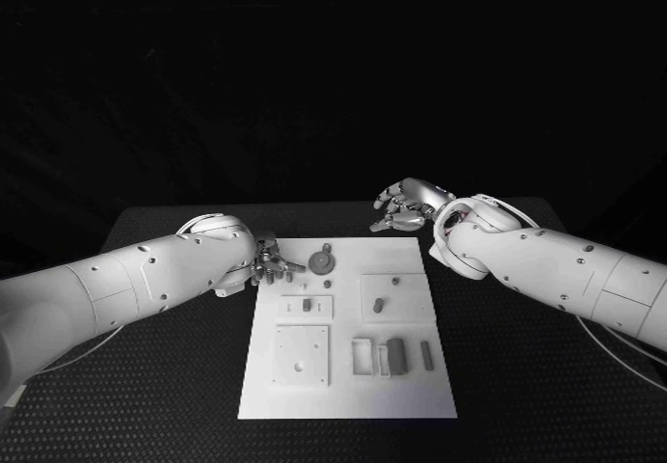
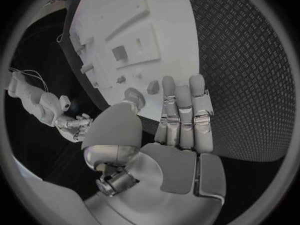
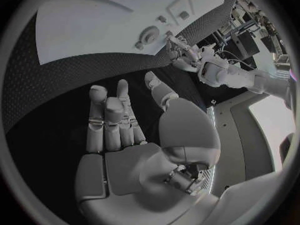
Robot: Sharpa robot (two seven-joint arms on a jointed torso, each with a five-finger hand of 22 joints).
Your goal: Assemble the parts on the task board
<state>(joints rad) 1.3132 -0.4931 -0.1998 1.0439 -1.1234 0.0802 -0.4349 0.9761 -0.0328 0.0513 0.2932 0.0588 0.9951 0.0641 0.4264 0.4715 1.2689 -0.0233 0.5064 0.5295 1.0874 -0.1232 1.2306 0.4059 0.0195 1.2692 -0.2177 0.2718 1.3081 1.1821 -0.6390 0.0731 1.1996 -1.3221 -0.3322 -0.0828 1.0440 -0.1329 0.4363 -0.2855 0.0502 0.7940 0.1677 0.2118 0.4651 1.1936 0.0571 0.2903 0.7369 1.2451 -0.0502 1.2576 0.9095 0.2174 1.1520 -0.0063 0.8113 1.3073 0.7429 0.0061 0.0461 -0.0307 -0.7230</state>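
The white task board [image 1: 348, 386] lies in the middle of the black table, with several small grey parts on it. A round gear-like part [image 1: 323, 260] sits near the board's far edge, also seen as the round part [image 2: 134, 96] and the round part [image 3: 149, 35]. Short pegs [image 1: 378, 306] and a long bar [image 1: 396, 355] lie further forward. My left hand [image 1: 274, 260] hovers at the board's far left edge, just left of the round part, fingers straight [image 2: 181, 120] and holding nothing. My right hand [image 1: 403, 207] hangs beyond the far right corner, its fingers [image 3: 112, 120] extended and empty.
Raised square plates [image 1: 302, 354] and a slotted block [image 1: 364, 355] stand on the near half of the board [image 2: 162, 15]. Black textured table [image 1: 528, 386] surrounds the board [image 3: 94, 20] on all sides. My left arm [image 3: 219, 72] shows in the right wrist view.
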